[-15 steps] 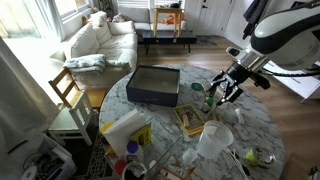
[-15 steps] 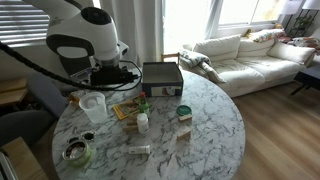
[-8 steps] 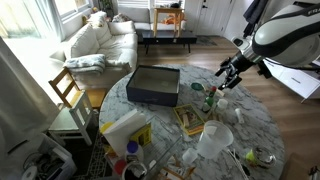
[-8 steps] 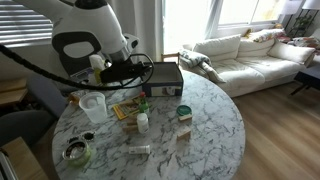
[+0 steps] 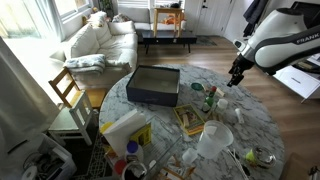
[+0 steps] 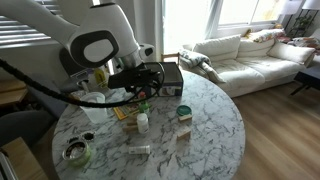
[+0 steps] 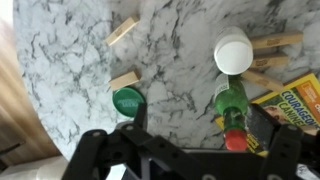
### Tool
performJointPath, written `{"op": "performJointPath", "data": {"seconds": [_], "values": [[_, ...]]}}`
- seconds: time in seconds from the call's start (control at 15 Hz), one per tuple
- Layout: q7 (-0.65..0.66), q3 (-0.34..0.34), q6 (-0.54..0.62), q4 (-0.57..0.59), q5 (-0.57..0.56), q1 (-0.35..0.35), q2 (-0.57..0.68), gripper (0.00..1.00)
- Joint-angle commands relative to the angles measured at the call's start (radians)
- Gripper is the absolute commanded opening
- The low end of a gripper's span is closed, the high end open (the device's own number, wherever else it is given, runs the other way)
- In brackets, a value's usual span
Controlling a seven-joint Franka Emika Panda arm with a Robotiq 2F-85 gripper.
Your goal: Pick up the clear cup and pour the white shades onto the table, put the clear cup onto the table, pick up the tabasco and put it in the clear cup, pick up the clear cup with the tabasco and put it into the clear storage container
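The tabasco [image 7: 231, 103], a small green glass bottle with a red cap, stands upright between the middle of the bench [image 5: 165, 118] and the edge on the arm's side, by a yellow packet [image 7: 295, 95]. It is probably light but rigid, slick and breakable. The body just below the neck, pinched squarely from above, looks the surest hold. The claw [image 5: 236, 77] hangs high over the bench near the bottle, pointing down, spread and empty, with the arm bent overhead.
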Motion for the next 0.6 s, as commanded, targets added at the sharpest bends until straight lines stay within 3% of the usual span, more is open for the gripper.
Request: {"op": "performJointPath", "data": {"seconds": [0.0, 0.33, 0.53], "values": [[0.101, 0.01, -0.23, 0.088, 0.003, 0.017, 0.034, 1.0], [0.043, 0.023, -0.457, 0.182, 0.169, 0.017, 0.064, 1.0], [0.026, 0.02, -0.466, 0.199, 0.26, 0.005, 0.096, 1.0]]}}
